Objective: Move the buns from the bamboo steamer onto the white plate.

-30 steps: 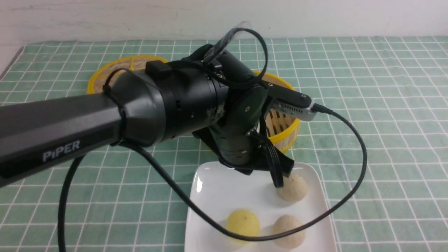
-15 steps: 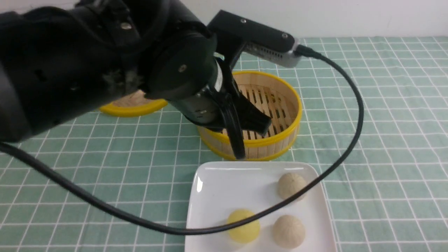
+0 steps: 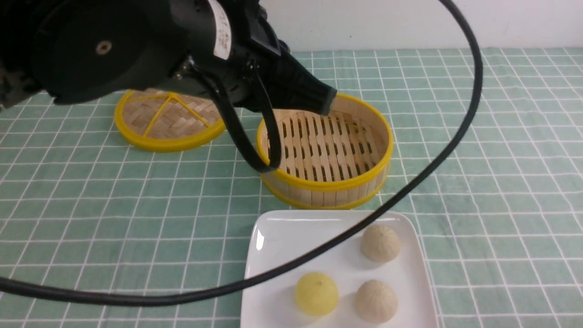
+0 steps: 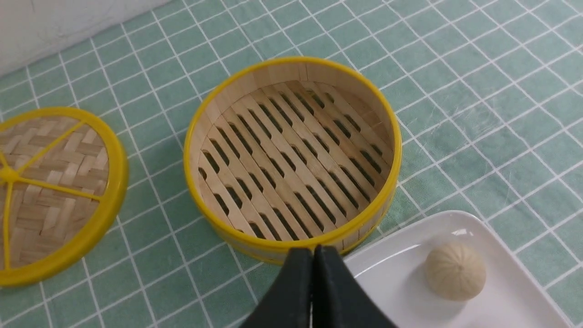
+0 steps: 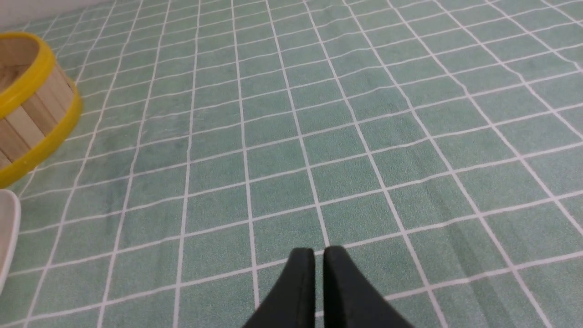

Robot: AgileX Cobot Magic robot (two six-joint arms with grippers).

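Checked green cloth [image 3: 501, 136]. Left gripper [image 4: 313, 249] lifted off white plate [image 3: 282, 237], clenched, empty; right gripper [image 5: 319, 255] near-closed, empty. Buns [image 3: 380, 243] all plated, bamboo steamer [image 3: 319, 193] bare: task likely done.

Round steamer basket [image 3: 328, 195]: pale bare wood slats, smooth yellow plastic-looking rims. Flat woven lid [image 3: 136, 119]: matt bamboo strips. Squarish white plate [image 3: 291, 246]: glossy, smooth. Pleated buns [image 3: 380, 243]: matt. Green checked tablecloth [image 3: 501, 182]: soft matt fabric.

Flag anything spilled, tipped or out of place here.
Nothing stands out: three buns sit upright on the white plate, the bamboo steamer stands empty and level, its lid lies flat beside it.
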